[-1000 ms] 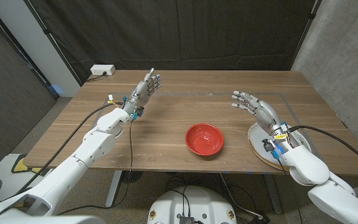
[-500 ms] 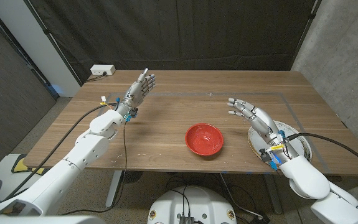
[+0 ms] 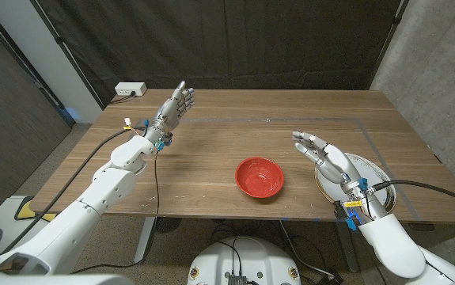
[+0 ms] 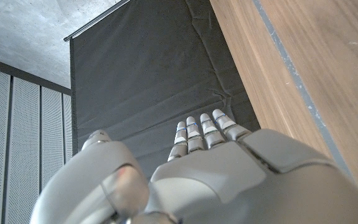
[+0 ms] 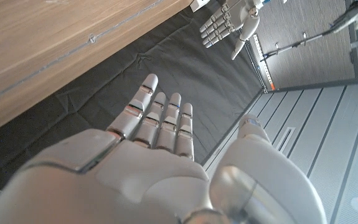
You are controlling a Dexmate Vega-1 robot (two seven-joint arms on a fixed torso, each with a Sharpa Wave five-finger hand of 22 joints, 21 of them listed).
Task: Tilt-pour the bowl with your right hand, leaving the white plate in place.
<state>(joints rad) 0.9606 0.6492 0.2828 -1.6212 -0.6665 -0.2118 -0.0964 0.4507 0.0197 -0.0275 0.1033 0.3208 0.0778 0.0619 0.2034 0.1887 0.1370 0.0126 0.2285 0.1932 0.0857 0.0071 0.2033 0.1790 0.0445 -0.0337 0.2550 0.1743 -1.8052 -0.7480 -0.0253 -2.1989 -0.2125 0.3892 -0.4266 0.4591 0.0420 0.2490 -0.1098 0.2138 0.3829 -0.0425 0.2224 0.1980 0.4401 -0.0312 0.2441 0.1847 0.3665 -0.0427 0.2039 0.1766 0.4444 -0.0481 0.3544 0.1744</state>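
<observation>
— Right hand [image 3: 326,159]: what do you see?
— Raised over the table [image 3: 211,170], fingers spread and straight, holding nothing. It hangs over the inner rim of the white plate [image 3: 373,184], which lies near the front right edge; the forearm crosses over the plate's middle. The right wrist view shows the palm of that hand [image 5: 129,162] with its fingers apart and nothing in them.

— And the bowl?
— Bowl [image 3: 259,177] is red and upright, near the front edge about mid-table, to the left of the right hand and apart from it. No hand touches it. It looks empty, as far as the head view shows.

— Plate and bowl touching?
— No, a strip of bare wood lies between them.

— Left hand?
— Left hand [image 3: 172,110] is lifted over the far left part of the table, well apart from the bowl, fingers extended and slightly apart, holding nothing. Its wrist view shows the palm of the hand [image 4: 228,174] with the fingers close side by side.

— Anything farther back?
— A white power strip [image 3: 130,89] on the far left corner, then a dark curtain [image 3: 235,39] behind the table.
</observation>
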